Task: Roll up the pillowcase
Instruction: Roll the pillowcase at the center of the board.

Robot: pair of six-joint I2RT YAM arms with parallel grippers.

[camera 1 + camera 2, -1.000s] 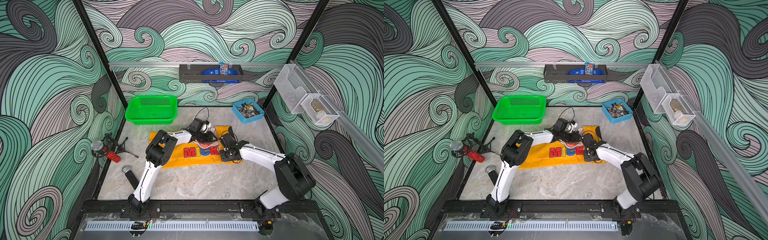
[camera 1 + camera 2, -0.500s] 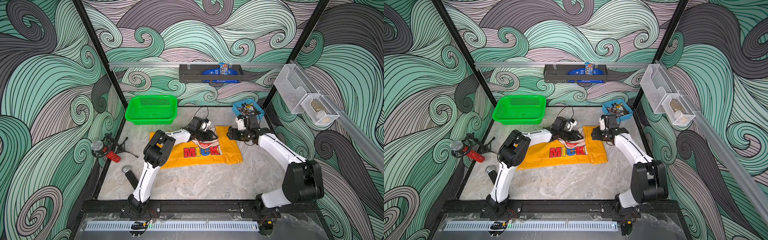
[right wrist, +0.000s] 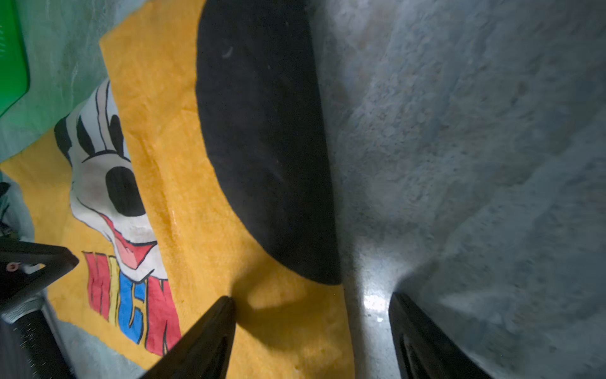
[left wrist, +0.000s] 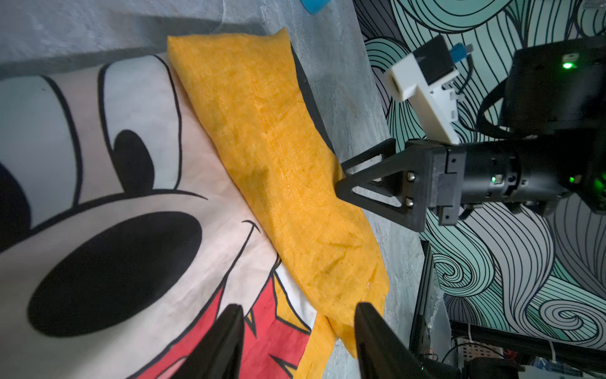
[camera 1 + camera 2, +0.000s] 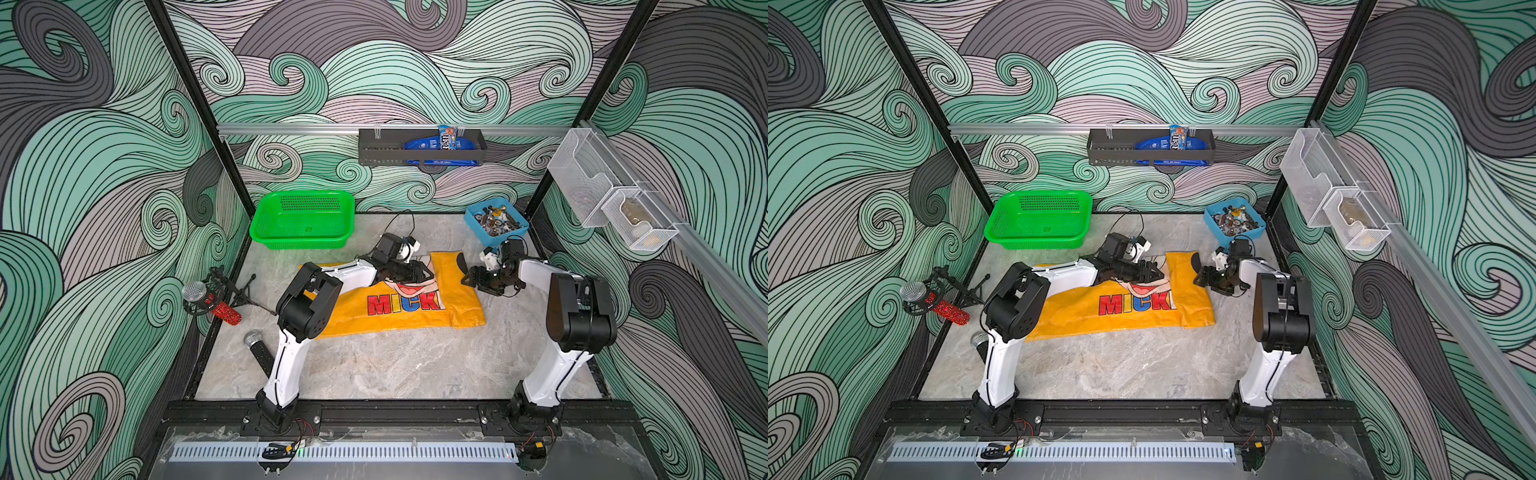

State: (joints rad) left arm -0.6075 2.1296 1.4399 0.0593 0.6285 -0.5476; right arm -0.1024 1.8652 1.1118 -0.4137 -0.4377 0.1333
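Pillowcase is spread flat on the worktop, one flap folded over at the edge nearest the right gripper.

- Right gripper: jaws spread, nothing held; one finger is seen over the yellow edge, the other over bare worktop.
- Left gripper: jaws spread, empty, straddling the fold's hem where it meets the printed face.

Risks, as judged:
- Only the top layer may be pinched, so the fold would be peeled open rather than rolled.
- Uneven pulls would skew the roll.
- The two grippers are close; a collision is possible.
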